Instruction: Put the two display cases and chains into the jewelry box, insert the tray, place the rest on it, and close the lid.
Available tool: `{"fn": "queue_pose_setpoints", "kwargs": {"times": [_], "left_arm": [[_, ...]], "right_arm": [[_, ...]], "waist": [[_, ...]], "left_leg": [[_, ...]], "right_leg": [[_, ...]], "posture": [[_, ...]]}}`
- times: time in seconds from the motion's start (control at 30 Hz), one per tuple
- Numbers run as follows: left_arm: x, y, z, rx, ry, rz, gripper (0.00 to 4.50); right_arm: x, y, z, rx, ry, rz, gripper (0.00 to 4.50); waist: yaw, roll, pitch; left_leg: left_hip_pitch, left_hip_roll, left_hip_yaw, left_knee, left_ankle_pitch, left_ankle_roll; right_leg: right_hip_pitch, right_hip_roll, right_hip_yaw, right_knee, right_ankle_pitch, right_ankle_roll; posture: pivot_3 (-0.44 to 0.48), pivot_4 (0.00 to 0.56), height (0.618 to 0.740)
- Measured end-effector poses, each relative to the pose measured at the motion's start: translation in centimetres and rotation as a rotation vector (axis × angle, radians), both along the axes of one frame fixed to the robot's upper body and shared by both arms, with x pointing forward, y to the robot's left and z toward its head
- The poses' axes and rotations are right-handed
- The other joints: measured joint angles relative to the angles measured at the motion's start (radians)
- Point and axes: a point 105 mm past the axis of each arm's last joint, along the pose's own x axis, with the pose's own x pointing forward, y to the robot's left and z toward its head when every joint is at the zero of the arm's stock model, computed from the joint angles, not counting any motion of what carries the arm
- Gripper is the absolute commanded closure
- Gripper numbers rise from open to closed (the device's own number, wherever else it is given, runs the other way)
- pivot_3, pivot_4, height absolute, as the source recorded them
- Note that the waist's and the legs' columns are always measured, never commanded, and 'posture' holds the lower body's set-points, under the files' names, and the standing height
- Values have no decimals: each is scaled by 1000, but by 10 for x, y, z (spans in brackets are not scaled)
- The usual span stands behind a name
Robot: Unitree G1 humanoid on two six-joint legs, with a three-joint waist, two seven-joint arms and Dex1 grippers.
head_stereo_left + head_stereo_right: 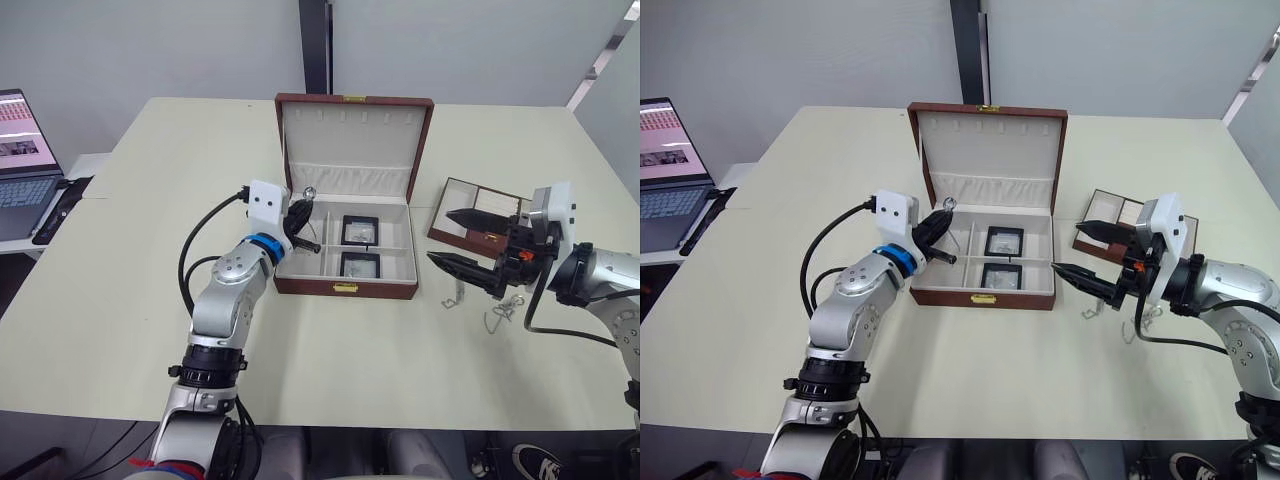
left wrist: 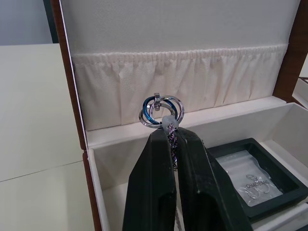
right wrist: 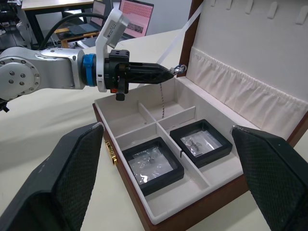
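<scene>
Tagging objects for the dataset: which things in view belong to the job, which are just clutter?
Job:
jewelry box
lid
two display cases
chain in left gripper
tray
chains on table

Clutter:
laptop

Left arm: bent at elbow, reaching forward; left gripper (image 1: 303, 216) with its 2 fingers pinched together. Right arm: extended inward from right desk edge; right gripper (image 1: 462, 243) with 2 fingers spread wide.
</scene>
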Motion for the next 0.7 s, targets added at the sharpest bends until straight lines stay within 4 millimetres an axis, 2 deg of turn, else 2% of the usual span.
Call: {"fn": "queue_pose_setpoints", "kwargs": {"times": [0.17, 0.5, 0.7], "left_arm": [[0, 1, 0, 2, -2, 9, 3177], [-2, -2, 3, -8, -5, -12, 18], [-12, -11, 13, -39, -13, -132, 18]], "right_arm": [[0, 0, -1, 0, 4, -1, 0], [0, -1, -2, 0, 7, -3, 0], [1, -6, -6, 5, 18, -25, 0]], "waist": [[0, 0, 0], [0, 0, 0], [0, 0, 0]], "left_leg": [[0, 0, 0, 0, 0, 0], [0, 0, 0, 0, 0, 0], [0, 0, 0, 0, 0, 0]], "right_leg": [[0, 0, 0, 0, 0, 0], [0, 0, 0, 0, 0, 0], [0, 0, 0, 0, 0, 0]], "posture": [[0, 150, 740], [0, 150, 740], [0, 150, 740]]}}
